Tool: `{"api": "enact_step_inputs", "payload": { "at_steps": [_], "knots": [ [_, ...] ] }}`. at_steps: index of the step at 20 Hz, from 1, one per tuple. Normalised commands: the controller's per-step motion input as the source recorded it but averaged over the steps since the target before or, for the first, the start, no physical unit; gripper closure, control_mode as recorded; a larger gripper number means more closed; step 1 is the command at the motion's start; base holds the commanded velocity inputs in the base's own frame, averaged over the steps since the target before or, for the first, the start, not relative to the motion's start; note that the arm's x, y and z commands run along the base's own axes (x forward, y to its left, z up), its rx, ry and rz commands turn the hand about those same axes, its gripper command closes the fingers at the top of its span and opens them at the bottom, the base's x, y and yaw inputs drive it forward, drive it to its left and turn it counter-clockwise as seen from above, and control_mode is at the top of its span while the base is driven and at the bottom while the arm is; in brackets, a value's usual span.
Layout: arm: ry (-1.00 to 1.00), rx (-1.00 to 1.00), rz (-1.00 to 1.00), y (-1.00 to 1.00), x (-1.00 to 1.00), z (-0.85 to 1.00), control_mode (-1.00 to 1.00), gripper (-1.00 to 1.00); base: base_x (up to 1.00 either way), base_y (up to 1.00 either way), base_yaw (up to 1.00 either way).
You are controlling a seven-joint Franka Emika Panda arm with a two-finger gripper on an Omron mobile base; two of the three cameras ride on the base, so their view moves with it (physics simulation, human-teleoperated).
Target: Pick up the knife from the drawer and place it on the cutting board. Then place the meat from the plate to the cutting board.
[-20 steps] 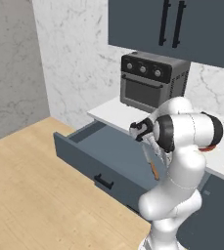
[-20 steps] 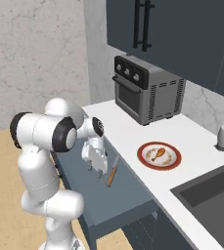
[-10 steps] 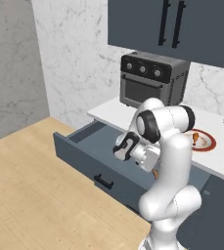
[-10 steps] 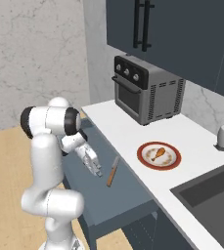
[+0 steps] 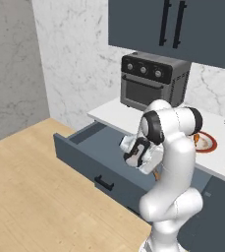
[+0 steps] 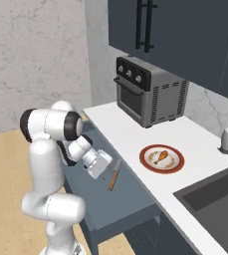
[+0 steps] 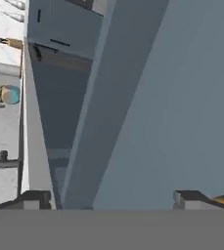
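Left base view: the drawer stands pulled out below the counter edge, its dark floor bare toward the far left corner. The gripper hangs over the drawer's right part. The plate sits near the counter's front edge.

Right base view: the knife lies flat in the drawer, along its counter-side wall, long axis running front to back, slim, with a brownish handle. The gripper is just beside it, apart. The meat rests mid-plate.

Hand view: both fingertips stand wide apart, nothing between them, over the drawer's grey floor.
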Motion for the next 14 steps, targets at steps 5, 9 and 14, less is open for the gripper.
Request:
{"api": "enact_step_inputs", "payload": {
  "at_steps": [5, 9, 14],
  "knots": [
    [0.1, 0.68, 0.3, -0.39, 0.03, -0.08, -1.0, -1.0, 0.0, 0.0, 0.0],
    [0.14, 0.59, 0.26, -0.04, 0.2, -0.41, -1.0, -1.0, 0.0, 0.0, 0.0],
    [0.07, 0.35, 0.14, 0.29, 0.34, -0.48, -1.0, -1.0, 0.0, 0.0, 0.0]
  ]
}}
